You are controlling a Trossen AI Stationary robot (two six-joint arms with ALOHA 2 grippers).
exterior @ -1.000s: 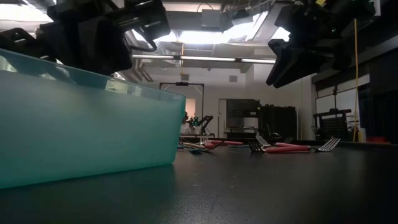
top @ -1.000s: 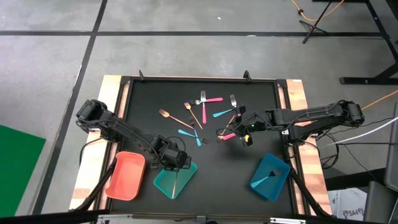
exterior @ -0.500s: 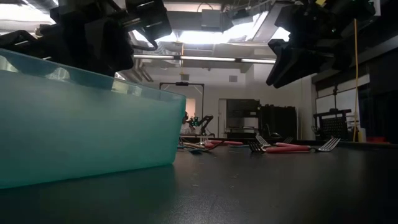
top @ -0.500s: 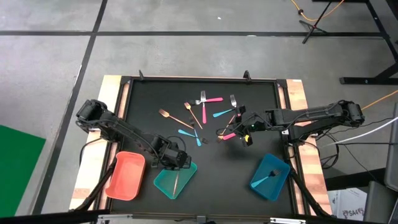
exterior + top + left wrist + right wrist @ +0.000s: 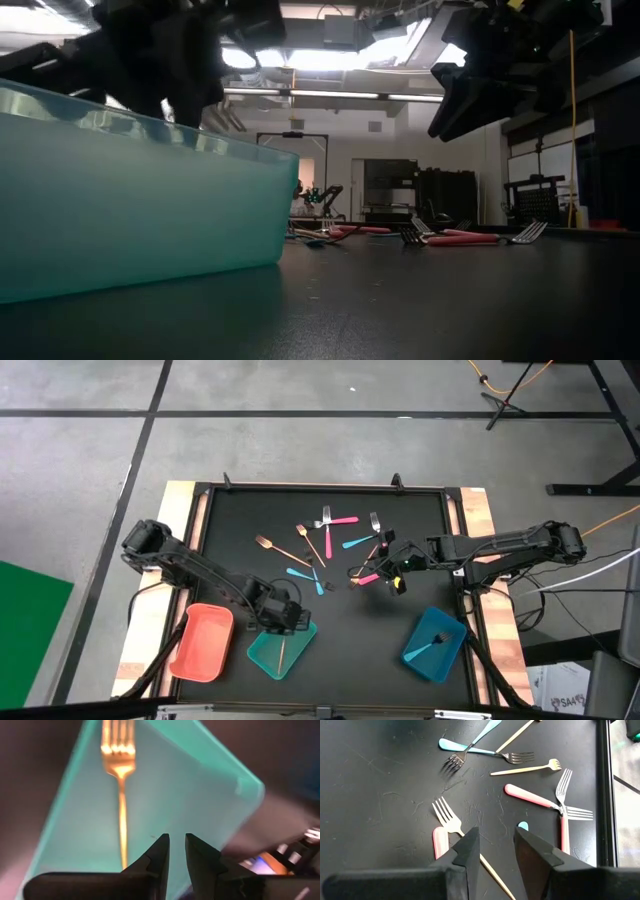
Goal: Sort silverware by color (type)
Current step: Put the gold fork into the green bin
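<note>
Left hand [image 5: 177, 851] narrowly parted, empty | over teal tray [image 5: 262, 652] | gold fork [image 5: 120, 785] lies inside

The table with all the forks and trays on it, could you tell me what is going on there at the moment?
Two robot arms are sorting coloured cutlery into trays. The left gripper hangs over the teal tray, fingers slightly apart and empty; a gold fork lies inside. The right gripper hovers, holding nothing, over the loose pile mid-table, just above a pink-handled fork. The blue tray holds one piece; the red tray looks empty.
</note>
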